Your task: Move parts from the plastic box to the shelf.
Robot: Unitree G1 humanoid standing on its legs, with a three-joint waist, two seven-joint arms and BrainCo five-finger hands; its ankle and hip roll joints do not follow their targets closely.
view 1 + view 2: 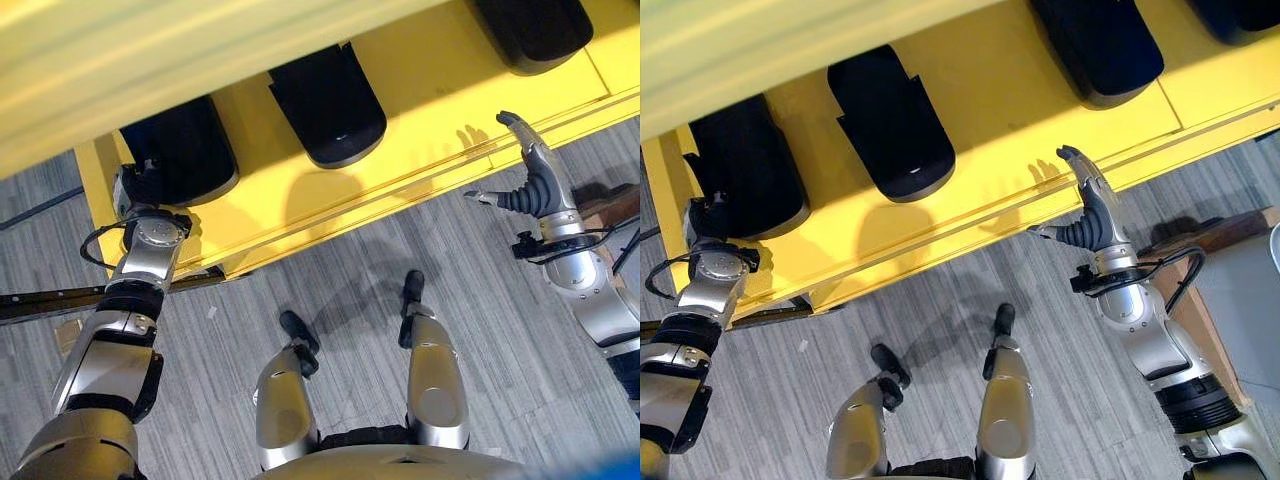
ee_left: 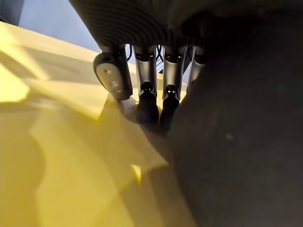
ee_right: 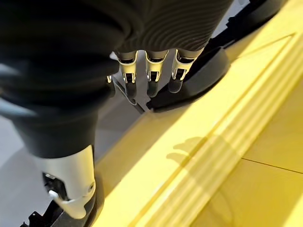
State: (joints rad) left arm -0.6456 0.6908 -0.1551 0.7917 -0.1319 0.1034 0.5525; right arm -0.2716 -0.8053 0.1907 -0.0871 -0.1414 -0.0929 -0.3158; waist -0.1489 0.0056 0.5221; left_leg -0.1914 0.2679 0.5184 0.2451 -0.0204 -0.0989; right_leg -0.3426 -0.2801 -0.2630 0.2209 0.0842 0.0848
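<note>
Left hand (image 1: 140, 183) is up at the far-left end of the yellow shelf (image 1: 330, 190), tucked against the near side of the leftmost black part (image 1: 185, 150). From the left wrist view you can see its fingers (image 2: 147, 101) pointing down onto the shelf surface right alongside that part (image 2: 241, 142), tips touching the yellow, but whether they're actually wrapped on the part or just resting next to it, can't tell from these shots.

Right hand (image 1: 1088, 215) is over on the right, hovering above the near edge of the shelf with nothing in it. Fingers look relaxed and mostly straight, thumb sticking out to the left. Its wrist view shows the fingers (image 3: 154, 80) dangling over the shelf with another black part (image 3: 199, 75) sitting just past them, not touching.

So the parts: three black ones in a row on the shelf, leftmost by the left hand, a middle one (image 1: 328, 105) well apart from both hands, and a right one (image 1: 1098, 45) further along. A fourth dark shape (image 1: 1240, 15) peeks in at the far right corner.

Floor (image 1: 350, 290) near the shelf is grey carpet.
</note>
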